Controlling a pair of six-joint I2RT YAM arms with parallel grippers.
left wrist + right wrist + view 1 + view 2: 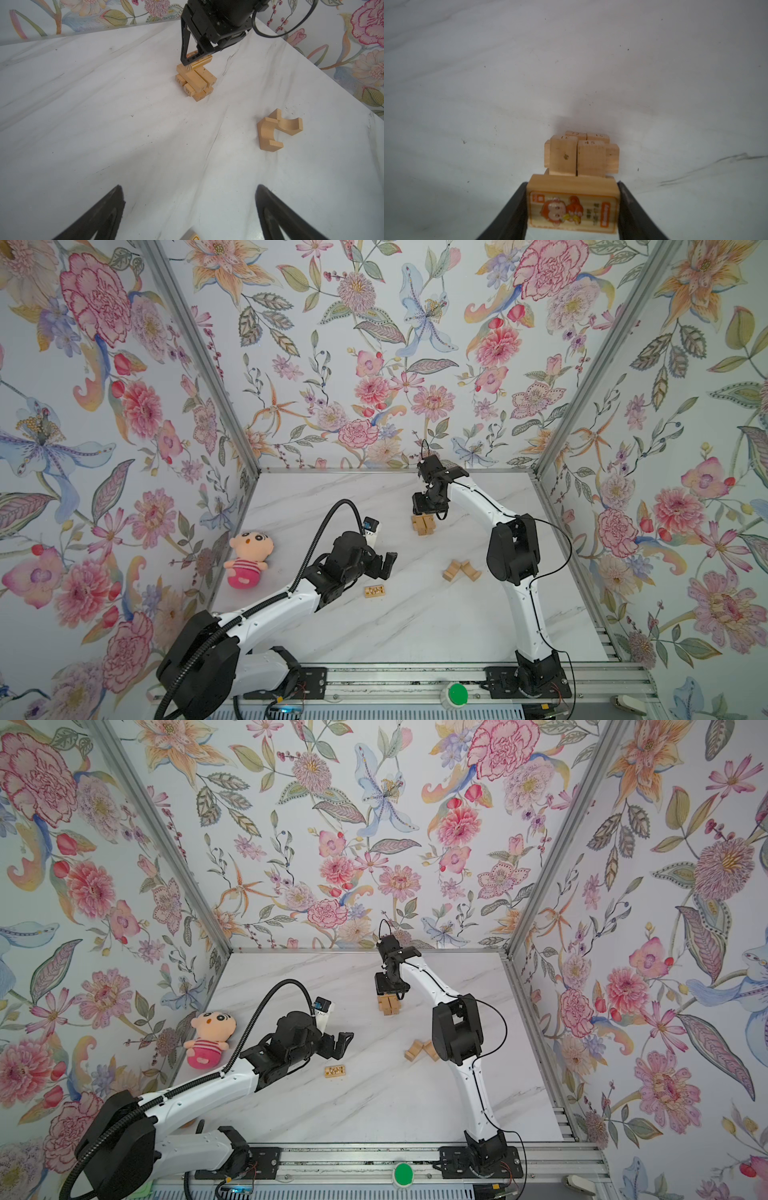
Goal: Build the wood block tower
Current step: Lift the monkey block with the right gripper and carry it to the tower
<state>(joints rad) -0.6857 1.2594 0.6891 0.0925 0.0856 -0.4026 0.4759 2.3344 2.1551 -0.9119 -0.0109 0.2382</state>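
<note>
At the table's [374, 635] left edge lies a plush doll [245, 558]. Left gripper [384, 565]: jaws wide apart, near a loose printed block [375, 591]. Right gripper [195, 60]: clamped on a cartoon-printed block [573, 207] at the top of the tower [424, 524], mid-table toward the back wall. Two arched pieces [461, 570] lie right of centre.

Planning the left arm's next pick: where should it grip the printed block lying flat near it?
Come straight down with the open left claw and pinch the printed block across its long sides at mid-length. It lies flat, print up, with nothing beside it.
</note>
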